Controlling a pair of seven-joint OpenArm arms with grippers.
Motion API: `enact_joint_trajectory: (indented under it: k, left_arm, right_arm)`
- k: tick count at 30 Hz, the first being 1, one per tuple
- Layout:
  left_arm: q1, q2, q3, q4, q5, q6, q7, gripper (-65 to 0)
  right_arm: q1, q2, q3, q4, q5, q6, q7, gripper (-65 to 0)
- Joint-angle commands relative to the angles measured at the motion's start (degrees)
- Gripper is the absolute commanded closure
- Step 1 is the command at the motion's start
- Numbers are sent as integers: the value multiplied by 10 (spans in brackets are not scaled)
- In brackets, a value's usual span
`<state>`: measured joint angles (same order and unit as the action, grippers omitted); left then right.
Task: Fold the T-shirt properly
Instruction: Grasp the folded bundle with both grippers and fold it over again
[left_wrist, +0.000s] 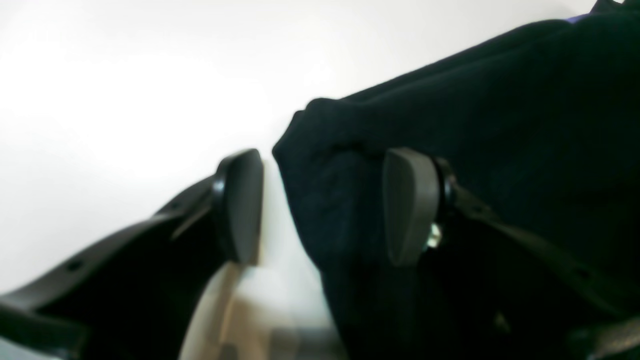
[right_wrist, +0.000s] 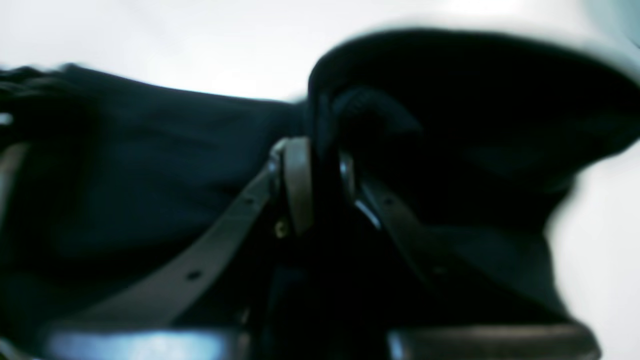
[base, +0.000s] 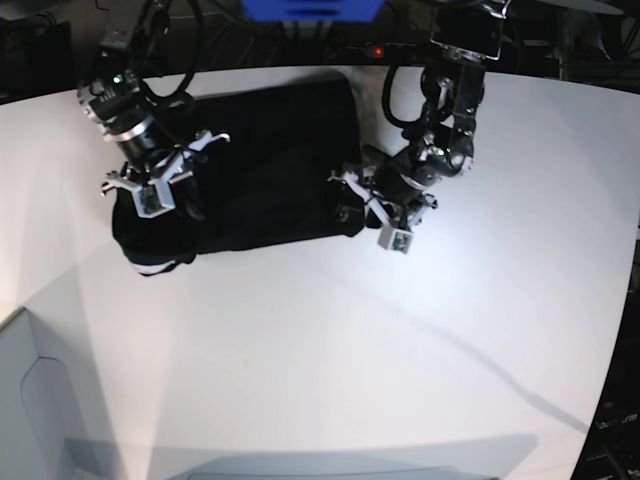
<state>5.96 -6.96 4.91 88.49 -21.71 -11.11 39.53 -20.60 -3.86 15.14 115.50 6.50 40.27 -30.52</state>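
Black, soft and matte, the T-shirt (base: 255, 165) lies toward the far edge of the white table (base: 420, 330) as a rough slab whose long axis runs side to side across the base view, between the two arms, with one arm at each short end. Its cloth looks thick and limp, bunching into rounded folds rather than holding creases, and at the base view's left end a lump of it sags toward the near side with a pale strip showing at its lower edge. The right gripper (right_wrist: 320, 180) sits at that end with its narrow pads drawn close together on a ridge of the dark fabric, so it has the shirt pinched; that view is badly blurred, so how much cloth is caught is only probable, not plain. At the other short end the left gripper (left_wrist: 322, 207) stands with its jaws apart: one smooth grey pad lies over the cloth, the other is clear of it above bare table, and a rounded corner of the shirt pokes into the gap between them. The shirt therefore lies straight ahead of and partly inside the left jaws, so closing on that corner seems the likely next thing, matching the right arm's grip. Hard dark plastic fingers contrast with the glossy, featureless tabletop.
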Motion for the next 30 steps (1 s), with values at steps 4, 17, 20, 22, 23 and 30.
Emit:
enact_joint_trajectory:
  k: [4, 17, 20, 22, 23, 30]
  left_arm:
    - [-3, -3, -1, 5, 2, 5, 10, -371]
    - [20, 0, -81, 48, -4, 5, 11, -371]
    - [36, 0, -94, 83, -4, 5, 11, -371]
    - [49, 0, -107, 114, -4, 5, 11, -371]
    - [61, 0, -115, 132, -4, 5, 11, -368]
    - [107, 0, -137, 146, -4, 5, 11, -312]
  right_arm:
    - [-16, 41, -108, 9, 19, -3, 16, 0]
    - [32, 107, -253, -64, 17, -3, 11, 0]
    - [35, 107, -254, -72, 17, -3, 12, 0]
    - [43, 107, -254, -76, 17, -3, 13, 0]
    - [45, 107, -253, -77, 17, -3, 13, 0]
    - [47, 107, -250, -67, 16, -3, 16, 0]
